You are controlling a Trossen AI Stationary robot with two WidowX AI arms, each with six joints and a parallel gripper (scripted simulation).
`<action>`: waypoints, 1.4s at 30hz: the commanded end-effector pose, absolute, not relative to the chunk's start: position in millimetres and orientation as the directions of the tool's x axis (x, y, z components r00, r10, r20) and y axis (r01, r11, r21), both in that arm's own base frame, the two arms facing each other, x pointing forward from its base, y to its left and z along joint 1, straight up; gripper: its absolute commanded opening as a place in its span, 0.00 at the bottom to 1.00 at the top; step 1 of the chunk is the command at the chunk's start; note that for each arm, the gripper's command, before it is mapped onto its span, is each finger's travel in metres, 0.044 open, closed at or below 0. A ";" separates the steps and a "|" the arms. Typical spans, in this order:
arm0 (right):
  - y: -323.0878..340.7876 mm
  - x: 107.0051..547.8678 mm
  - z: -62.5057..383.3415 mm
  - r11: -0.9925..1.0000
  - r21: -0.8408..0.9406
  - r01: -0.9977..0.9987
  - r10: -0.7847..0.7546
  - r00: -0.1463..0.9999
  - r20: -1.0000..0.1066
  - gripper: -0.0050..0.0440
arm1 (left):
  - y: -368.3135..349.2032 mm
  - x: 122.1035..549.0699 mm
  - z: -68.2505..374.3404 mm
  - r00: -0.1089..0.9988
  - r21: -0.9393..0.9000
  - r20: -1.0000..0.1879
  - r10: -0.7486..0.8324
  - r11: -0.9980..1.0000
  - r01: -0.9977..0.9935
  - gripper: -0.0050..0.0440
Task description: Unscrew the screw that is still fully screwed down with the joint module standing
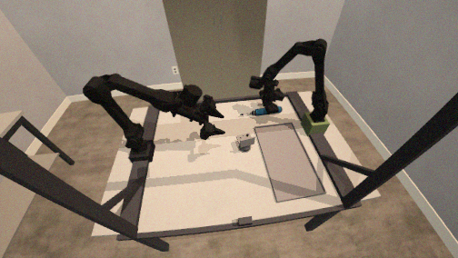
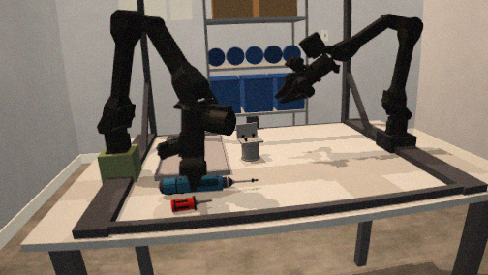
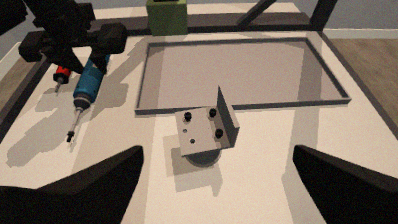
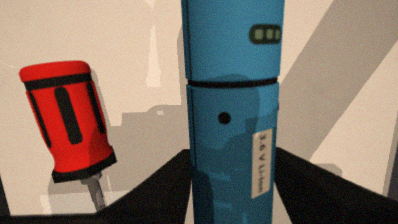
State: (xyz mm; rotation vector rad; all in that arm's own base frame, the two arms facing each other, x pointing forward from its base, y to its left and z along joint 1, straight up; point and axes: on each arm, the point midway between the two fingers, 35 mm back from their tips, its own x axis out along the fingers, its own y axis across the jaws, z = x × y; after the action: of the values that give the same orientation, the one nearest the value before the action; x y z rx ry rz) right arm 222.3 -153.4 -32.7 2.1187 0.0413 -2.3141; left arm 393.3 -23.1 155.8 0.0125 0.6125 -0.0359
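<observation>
The joint module (image 3: 205,132) stands upright on its grey round base, with the bracket on top, and it shows too in the top and exterior views (image 1: 245,142) (image 2: 249,140). Three black screws sit in the bracket face (image 3: 212,113); I cannot tell how deep each one sits. The blue electric screwdriver (image 2: 198,187) lies flat on the table near the far edge (image 1: 267,110) (image 3: 90,82). My right gripper (image 4: 229,155) (image 2: 193,176) reaches down over it, its fingers against both sides of the barrel (image 4: 232,110). My left gripper (image 1: 218,124) (image 2: 288,89) hangs wide open and empty above the module.
A red manual screwdriver (image 2: 184,204) (image 4: 67,120) (image 3: 61,75) lies beside the blue one. A grey framed mat (image 1: 288,161) (image 3: 240,72) lies next to the module. A green block (image 2: 119,162) sits under the right arm's base (image 1: 314,124). A dark rail rims the table.
</observation>
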 end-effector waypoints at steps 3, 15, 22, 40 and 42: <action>-156.9 228.6 -25.1 -1.000 0.002 0.020 -0.003 -0.060 -0.998 0.60 | -23.6 394.8 165.5 0.831 -0.001 -0.555 -0.031 0.999 0.037 1.00; -158.6 233.3 -1.7 -1.000 0.012 0.018 -0.013 -0.042 -0.999 0.82 | -23.6 394.8 165.5 0.831 -0.001 -0.555 -0.031 0.999 0.037 1.00; -158.0 234.9 28.5 -1.000 0.012 0.019 -0.013 -0.042 -0.999 1.00 | -23.6 394.8 165.5 0.831 -0.001 -0.555 -0.031 0.999 0.037 1.00; -157.0 232.4 42.1 -1.000 0.002 0.020 -0.003 -0.058 -0.998 1.00 | -23.6 394.8 165.5 0.831 -0.001 -0.555 -0.031 0.999 0.037 1.00; -157.0 232.4 42.1 -1.000 0.002 0.020 -0.003 -0.058 -0.998 1.00 | -23.6 394.8 165.5 0.831 -0.001 -0.555 -0.031 0.999 0.037 1.00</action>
State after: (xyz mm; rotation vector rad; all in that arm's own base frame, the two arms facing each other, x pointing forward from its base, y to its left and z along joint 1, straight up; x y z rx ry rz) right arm 228.1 -154.8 34.8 2.1235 0.0369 -2.3061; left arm 393.3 -23.1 155.8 0.0125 0.6125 -0.0359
